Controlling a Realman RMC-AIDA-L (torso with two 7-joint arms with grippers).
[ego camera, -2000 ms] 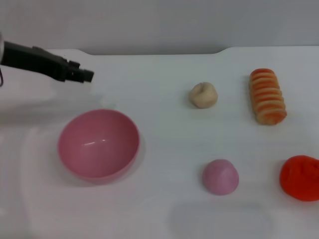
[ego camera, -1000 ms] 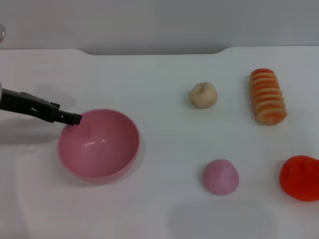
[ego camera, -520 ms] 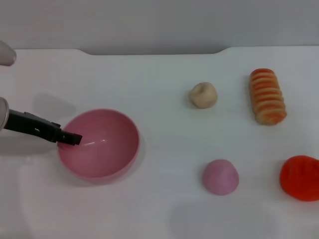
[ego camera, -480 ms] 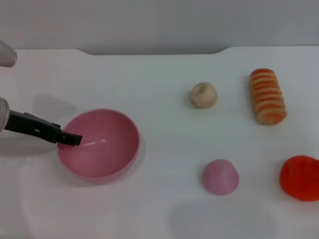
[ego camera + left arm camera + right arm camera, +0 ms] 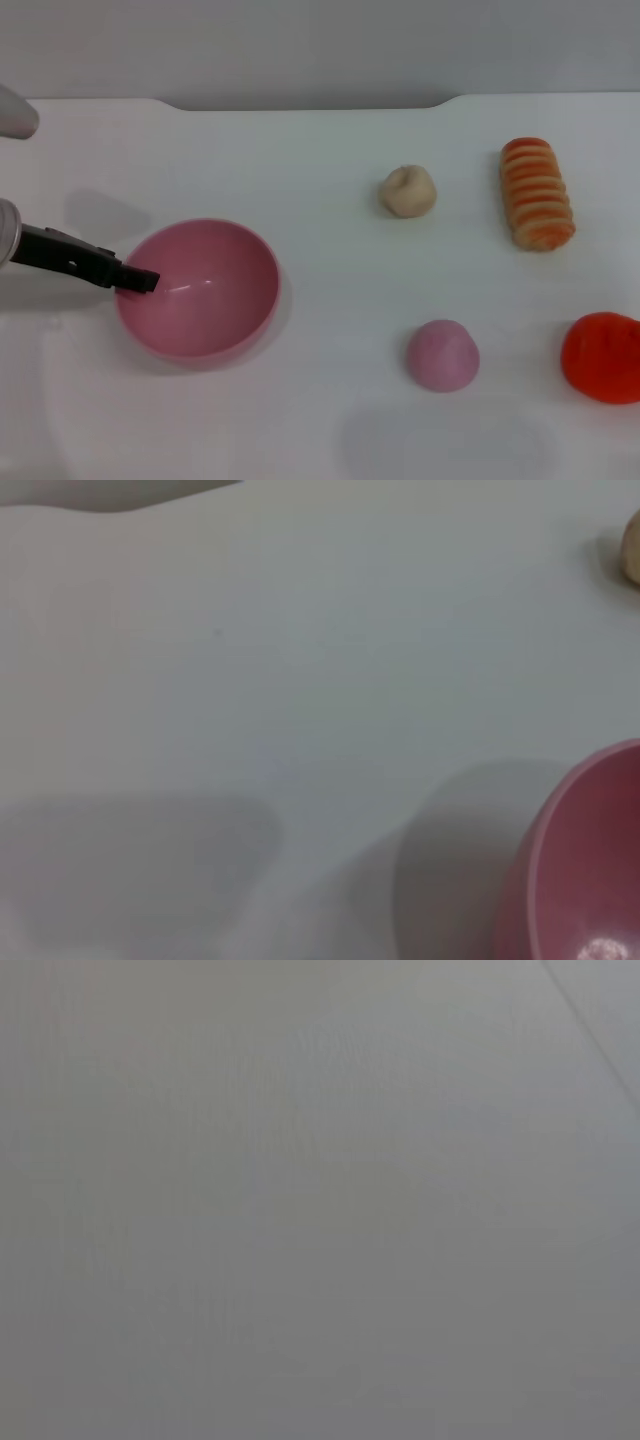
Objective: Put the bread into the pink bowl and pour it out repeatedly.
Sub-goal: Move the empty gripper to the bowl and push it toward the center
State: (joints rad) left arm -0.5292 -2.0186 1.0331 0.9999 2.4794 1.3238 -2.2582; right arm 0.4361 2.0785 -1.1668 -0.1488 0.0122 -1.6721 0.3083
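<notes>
Your left gripper [image 5: 140, 281] sits at the pink bowl [image 5: 200, 290], its tip over the bowl's near-left rim; you cannot tell whether it is apart or together. The bread [image 5: 537, 193] lies on the white counter [image 5: 320, 150] well away from that gripper, across the counter beyond the beige bun [image 5: 408, 190]. Your right gripper is out of sight.

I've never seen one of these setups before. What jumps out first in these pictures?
Probably the pink bowl on the table's left, with the left end effector, a dark finger-like tip, at its left rim. Across the table, far right, lies the bread, striped orange and cream, and a bright red lump sits at the right edge nearer the robot.
</notes>
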